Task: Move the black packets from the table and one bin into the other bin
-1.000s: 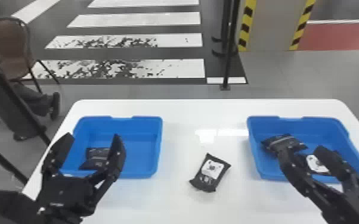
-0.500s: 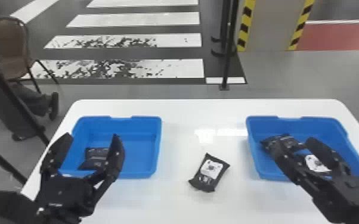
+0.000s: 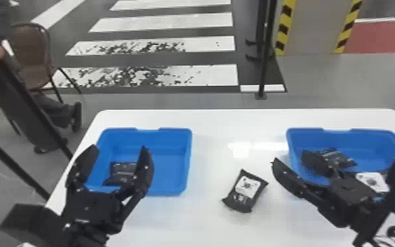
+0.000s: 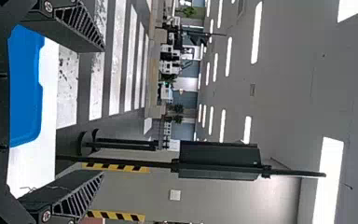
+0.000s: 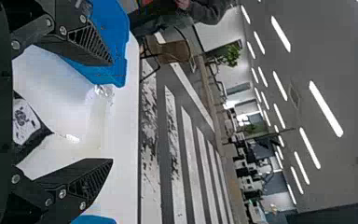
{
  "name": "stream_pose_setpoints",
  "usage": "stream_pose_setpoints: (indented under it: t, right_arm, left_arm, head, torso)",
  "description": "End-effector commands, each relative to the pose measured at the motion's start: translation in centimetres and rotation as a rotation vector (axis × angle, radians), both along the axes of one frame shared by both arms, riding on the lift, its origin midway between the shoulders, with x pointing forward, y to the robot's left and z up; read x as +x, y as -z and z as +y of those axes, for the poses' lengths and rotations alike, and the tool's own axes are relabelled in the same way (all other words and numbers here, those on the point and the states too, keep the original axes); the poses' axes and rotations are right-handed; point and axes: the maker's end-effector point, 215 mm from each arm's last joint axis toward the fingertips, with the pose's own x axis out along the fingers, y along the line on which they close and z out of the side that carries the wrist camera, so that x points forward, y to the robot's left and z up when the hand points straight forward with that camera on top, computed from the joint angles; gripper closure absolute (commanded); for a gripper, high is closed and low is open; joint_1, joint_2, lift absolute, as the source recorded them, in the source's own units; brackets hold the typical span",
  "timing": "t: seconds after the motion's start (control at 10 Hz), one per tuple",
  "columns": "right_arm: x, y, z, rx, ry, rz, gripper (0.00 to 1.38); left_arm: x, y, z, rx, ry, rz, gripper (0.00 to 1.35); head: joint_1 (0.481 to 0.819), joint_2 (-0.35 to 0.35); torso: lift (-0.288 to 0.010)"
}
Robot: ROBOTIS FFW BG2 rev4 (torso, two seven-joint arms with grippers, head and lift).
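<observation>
Packet [image 3: 245, 192] lies on the table [image 3: 213, 226] between left bin [image 3: 189, 161] and right bin [image 3: 380, 139], its white label [image 3: 248, 186] too blurred to read. Left gripper [image 3: 118, 149], fingers spread and empty, partly hides a bin packet [image 3: 119, 170]; right gripper [image 3: 290, 157], likewise released, partly covers the right bin's packets [image 3: 344, 159].

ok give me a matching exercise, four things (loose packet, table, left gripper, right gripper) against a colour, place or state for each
1 loose packet
2 table
3 left gripper
4 right gripper

A open, by the right bin
B white
C open, by the left bin
D lying label up

1-D, 2-B, 3-C, 4-A
</observation>
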Motion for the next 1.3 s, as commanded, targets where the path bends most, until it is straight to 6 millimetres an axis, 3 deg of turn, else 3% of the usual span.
stream_pose_setpoints:
  t: [0.0, 0.3, 0.6, 1.2]
  right_arm:
    - [1.2, 2.4, 1.3, -0.040, -0.046, 0.050, 0.32]
    - [2.8, 6.1, 4.0, -0.084, -0.124, 0.105, 0.31]
    - [2.4, 9.5, 6.9, -0.115, -0.207, 0.188, 0.31]
    - [2.5, 13.5, 7.1, -0.261, -0.256, 0.275, 0.31]
  left_arm:
    - [0.1, -0.1, -0.1, -0.002, 0.001, -0.003, 0.10]
    - [0.2, 0.0, -0.3, -0.007, 0.005, 0.002, 0.10]
    - [0.2, 0.2, -0.5, -0.008, 0.011, 0.007, 0.10]
    - [0.3, 0.3, -0.7, -0.008, 0.014, 0.012, 0.10]
  head:
    - [0.695, 0.154]
    - [0.695, 0.177]
    - [0.695, 0.217]
    - [0.695, 0.233]
  torso:
    - [-0.110]
    - [-0.110]
    - [-0.110]
    - [-0.110]
